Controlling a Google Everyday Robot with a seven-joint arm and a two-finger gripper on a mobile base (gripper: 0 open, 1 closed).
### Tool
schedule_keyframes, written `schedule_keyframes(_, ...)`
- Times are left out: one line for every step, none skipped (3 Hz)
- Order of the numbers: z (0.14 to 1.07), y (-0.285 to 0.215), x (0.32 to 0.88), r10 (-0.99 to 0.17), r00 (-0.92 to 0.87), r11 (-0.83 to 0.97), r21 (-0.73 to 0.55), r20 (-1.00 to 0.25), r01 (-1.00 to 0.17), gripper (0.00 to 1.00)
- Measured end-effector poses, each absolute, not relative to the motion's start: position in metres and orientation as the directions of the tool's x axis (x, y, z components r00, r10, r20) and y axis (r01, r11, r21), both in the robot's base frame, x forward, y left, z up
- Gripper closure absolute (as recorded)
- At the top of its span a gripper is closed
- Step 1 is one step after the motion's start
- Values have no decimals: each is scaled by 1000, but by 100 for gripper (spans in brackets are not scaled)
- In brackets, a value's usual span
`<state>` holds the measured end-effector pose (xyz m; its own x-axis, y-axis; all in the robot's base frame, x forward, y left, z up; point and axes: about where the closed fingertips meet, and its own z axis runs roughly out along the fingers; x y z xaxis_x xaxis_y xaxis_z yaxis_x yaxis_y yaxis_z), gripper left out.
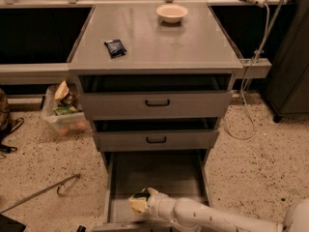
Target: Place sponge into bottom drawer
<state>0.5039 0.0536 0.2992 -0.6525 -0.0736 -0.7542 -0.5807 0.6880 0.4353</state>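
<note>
The bottom drawer (159,170) is pulled open below the two shallower drawers, its flat grey floor showing. My gripper (145,200) reaches in from the lower right on a white arm and sits low over the front left of the drawer floor. It is shut on the sponge (138,202), pale yellow foam with a dark green layer on top. The sponge is inside the drawer's outline, close to the floor; whether it touches the floor I cannot tell.
On the cabinet top lie a small dark blue packet (115,48) and a pale bowl (172,12). The top drawer (157,102) and the middle drawer (156,139) stand slightly open. A clear bin of packets (65,112) stands at the left. A cable (246,105) hangs at the right.
</note>
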Motion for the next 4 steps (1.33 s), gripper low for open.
schedule_keyframes(299, 54, 504, -74, -652, 688, 435, -754, -581, 100)
schedule_keyframes(296, 55, 512, -74, -619, 711, 394, -782, -582, 100)
schedule_keyframes(302, 66, 551, -39, -558, 741, 350, -829, -573, 100)
schedule_keyframes(306, 70, 599, -16, -505, 772, 310, -863, -555, 100)
